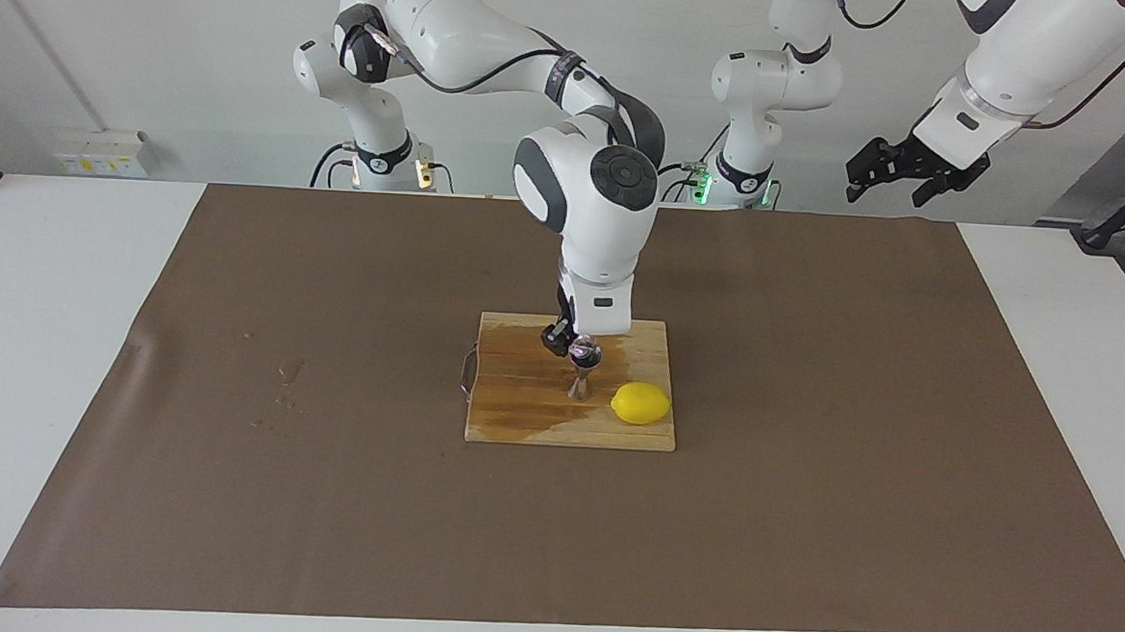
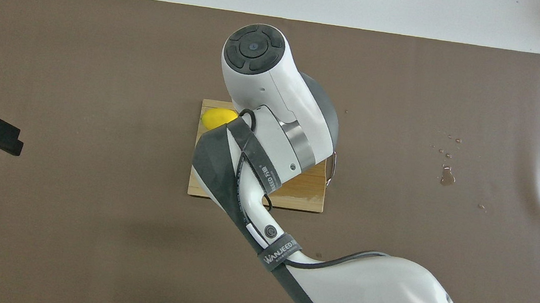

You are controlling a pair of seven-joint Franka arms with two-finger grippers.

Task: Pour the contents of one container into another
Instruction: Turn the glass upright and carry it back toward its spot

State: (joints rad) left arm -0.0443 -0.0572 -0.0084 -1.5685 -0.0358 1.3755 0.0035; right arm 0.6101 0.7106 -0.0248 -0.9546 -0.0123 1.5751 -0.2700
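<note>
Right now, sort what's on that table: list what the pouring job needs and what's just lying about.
In the job:
- glass cup, held by the right gripper over the jigger
- jigger, standing on the cutting board

Lying about:
- lemon, beside the jigger
- left gripper, waiting, open

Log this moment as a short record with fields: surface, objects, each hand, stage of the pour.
surface: wooden cutting board on brown mat
objects: small shiny steel hourglass jigger upright on board; yellow lemon beside it
right hand: shut on tiny clear glass cup, directly over jigger
left hand: open, raised, waiting at its own end of the table
stage: cup held at jigger's mouth; any liquid flow cannot be seen
</note>
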